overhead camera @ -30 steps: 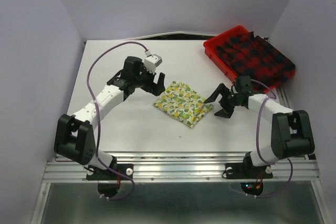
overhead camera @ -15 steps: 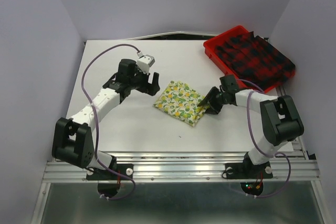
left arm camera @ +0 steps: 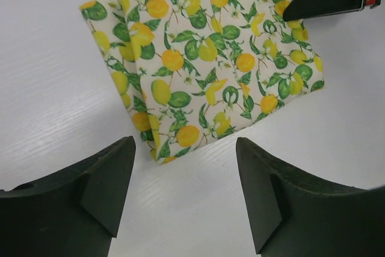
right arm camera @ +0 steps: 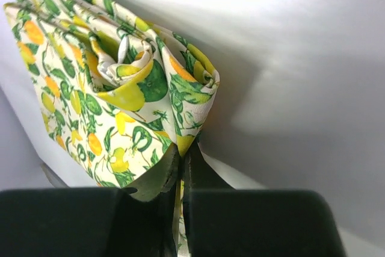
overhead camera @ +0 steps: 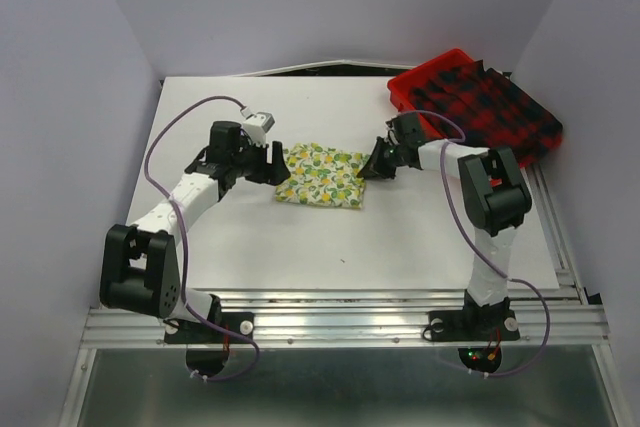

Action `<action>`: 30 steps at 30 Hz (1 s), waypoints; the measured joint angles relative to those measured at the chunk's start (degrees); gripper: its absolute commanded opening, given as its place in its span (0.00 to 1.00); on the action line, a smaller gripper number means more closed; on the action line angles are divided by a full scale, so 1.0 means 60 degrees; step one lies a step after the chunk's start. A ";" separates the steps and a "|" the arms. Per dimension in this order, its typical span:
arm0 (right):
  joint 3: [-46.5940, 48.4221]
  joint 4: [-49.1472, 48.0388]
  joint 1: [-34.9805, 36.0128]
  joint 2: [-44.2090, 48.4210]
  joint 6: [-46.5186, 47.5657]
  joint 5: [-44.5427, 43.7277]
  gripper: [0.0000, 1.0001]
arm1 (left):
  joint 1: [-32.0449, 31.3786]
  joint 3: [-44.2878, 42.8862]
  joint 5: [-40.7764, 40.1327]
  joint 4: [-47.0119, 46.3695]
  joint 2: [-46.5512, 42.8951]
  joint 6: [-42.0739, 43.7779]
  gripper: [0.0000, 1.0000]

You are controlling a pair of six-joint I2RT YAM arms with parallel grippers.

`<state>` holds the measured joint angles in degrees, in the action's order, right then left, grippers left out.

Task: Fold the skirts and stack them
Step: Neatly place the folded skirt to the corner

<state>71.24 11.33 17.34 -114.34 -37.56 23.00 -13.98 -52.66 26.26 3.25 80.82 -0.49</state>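
The folded cream-yellow lemon-print skirt (overhead camera: 320,175) lies flat near the table's middle. My right gripper (overhead camera: 372,169) is shut on that skirt's right corner; in the right wrist view the cloth (right arm camera: 126,82) bunches up where both fingers pinch it (right arm camera: 182,151). My left gripper (overhead camera: 277,162) stands open just left of the skirt, its fingers (left arm camera: 102,179) straddling bare table short of the skirt's near corner (left arm camera: 198,70). The red-and-black plaid skirt (overhead camera: 490,105) lies heaped over the red tray at the back right.
The red plastic tray (overhead camera: 410,82) sits at the back right corner under the plaid cloth. White table (overhead camera: 300,237) spreads in front of the lemon skirt. Purple walls close in the left, right and back.
My right gripper closed on the lemon skirt's right corner and dragged it up and left, turning it. The left arm drew back to the left and its jaws narrowed slightly.
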 measured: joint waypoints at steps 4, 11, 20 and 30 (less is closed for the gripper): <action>0.0907 -0.0601 0.0372 -0.0918 0.0124 0.0477 0.01 | 0.0634 0.0164 0.0018 0.0066 0.0171 -0.0277 0.80; 0.1315 -0.1020 0.0554 -0.1413 0.0237 0.0962 0.01 | 0.1778 0.0259 -0.0222 0.0109 0.1541 -0.0769 0.79; 0.1603 -0.1035 0.0565 -0.1661 0.0328 0.1271 0.01 | 0.2251 -0.1424 0.0255 -0.0441 0.4033 -0.0994 0.74; 0.1625 -0.1035 0.0565 -0.1687 0.0040 0.1228 0.01 | 0.2710 -0.0353 0.2116 -0.1934 0.3938 -0.2011 0.65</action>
<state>80.99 5.13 20.73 -124.46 -37.32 30.37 2.28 -54.78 38.96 -8.36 104.44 -12.56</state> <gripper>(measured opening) 0.036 0.711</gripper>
